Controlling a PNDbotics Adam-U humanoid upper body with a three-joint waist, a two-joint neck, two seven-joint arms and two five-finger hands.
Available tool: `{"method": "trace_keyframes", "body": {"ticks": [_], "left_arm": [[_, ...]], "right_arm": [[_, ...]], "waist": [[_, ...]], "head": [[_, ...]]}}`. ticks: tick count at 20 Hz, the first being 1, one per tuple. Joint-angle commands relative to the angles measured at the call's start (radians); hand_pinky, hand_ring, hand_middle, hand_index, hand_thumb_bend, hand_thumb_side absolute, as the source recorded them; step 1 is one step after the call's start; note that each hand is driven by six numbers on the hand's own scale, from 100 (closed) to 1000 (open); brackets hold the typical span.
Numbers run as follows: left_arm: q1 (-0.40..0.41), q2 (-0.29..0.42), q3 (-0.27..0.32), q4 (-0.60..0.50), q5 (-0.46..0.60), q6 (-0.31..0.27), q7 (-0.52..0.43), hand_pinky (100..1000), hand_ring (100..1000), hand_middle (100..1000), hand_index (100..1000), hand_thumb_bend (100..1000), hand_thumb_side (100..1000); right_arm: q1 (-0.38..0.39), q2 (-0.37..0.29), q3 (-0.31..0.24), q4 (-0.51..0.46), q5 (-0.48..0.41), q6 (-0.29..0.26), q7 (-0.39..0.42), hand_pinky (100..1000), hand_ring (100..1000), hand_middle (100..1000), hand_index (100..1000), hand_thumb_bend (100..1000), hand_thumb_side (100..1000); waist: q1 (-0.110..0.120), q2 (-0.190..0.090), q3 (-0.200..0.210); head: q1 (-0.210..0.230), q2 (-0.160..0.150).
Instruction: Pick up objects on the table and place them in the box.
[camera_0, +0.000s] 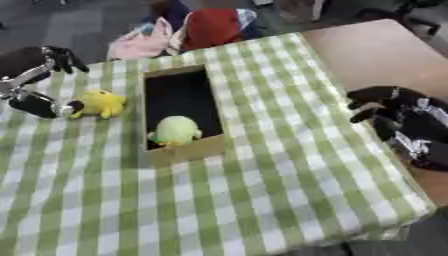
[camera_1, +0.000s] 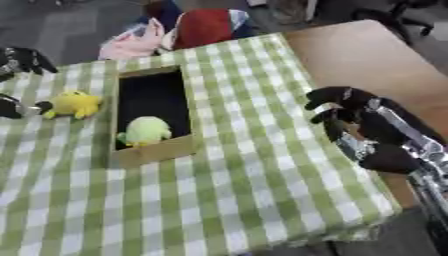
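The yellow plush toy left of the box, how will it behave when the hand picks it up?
The yellow toy looks like stuffed fabric, so probably soft, squashy and light. Its lumpy shape lying flat on the cloth suggests it won't roll. The left hand touching it may dent it rather than slip.

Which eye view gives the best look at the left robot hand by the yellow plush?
The left eye view: the left robot hand shows with its arm beside the yellow plush. The right eye view crops that robot hand at the picture's left edge.

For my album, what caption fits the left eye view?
Left hand beside a yellow plush toy, a pale green toy in the box, right hand idle.
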Motion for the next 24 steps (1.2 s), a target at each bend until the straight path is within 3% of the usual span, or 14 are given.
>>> {"method": "trace_keyframes", "body": {"ticks": [1, 14, 24], "left_arm": [[-0.016, 0.037, 0.03, 0.044, -0.032, 0.005, 0.026, 695, 687, 714, 788, 419, 113], [-0.041, 0.0, 0.067, 0.179, -0.154, 0.011, 0.184, 687, 676, 694, 779, 404, 100], [-0.042, -0.008, 0.077, 0.212, -0.201, 0.01, 0.203, 687, 672, 688, 778, 400, 100]], "right_arm": [[-0.012, -0.019, -0.011, -0.009, 0.001, -0.006, 0.003, 729, 936, 717, 870, 100, 440], [-0.029, -0.018, -0.002, -0.014, 0.002, -0.01, 0.015, 729, 936, 717, 870, 100, 453], [-0.04, -0.013, 0.001, -0.016, 0.007, -0.013, 0.021, 729, 937, 717, 870, 100, 461]], "waist": [[-0.006, -0.014, -0.003], [-0.004, 0.009, -0.045], [-0.003, 0.029, -0.072]], "head": [[-0.004, -0.008], [0.002, -0.023], [0.029, -0.042]]}}
